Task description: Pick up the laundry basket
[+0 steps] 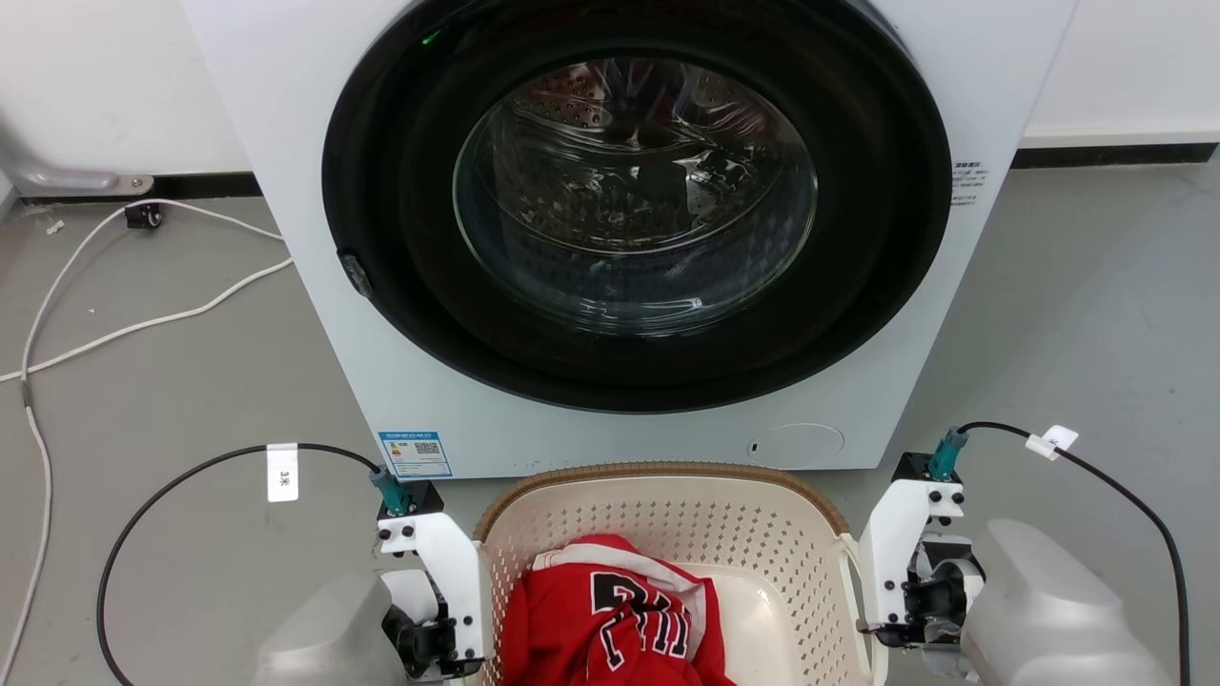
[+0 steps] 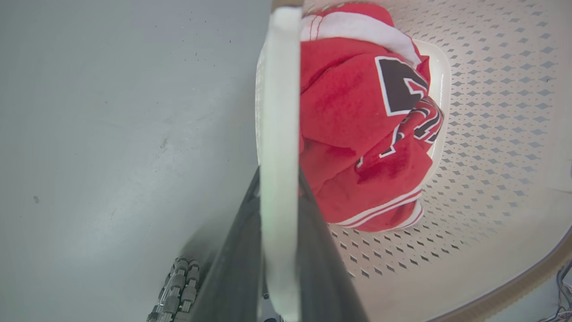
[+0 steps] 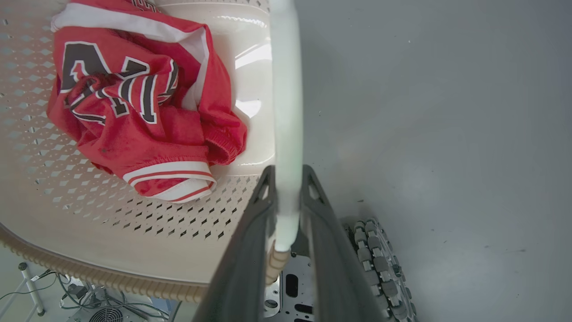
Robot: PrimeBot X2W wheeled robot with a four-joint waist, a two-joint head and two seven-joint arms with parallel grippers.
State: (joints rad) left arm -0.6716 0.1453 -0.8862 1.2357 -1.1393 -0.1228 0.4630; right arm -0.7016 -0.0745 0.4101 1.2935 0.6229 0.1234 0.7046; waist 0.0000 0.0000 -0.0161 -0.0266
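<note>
Step in hand: grasp secured, lift pending. The left hand (image 2: 279,174) is clenched on the left handle (image 2: 279,89) of the laundry basket (image 1: 686,534), one finger on either side. The right hand (image 3: 288,170) grips the right handle (image 3: 286,89) likewise. The basket sits close to the near side of the washer (image 1: 315,314), apparently on the grey floor (image 1: 172,400). Next move, in my judgement: raise both hands evenly, keeping the basket level. Condition: cream, perforated walls, brown woven-look rim, holding a crumpled red jersey (image 1: 610,619).

Bright even light, blurred near handles
</note>
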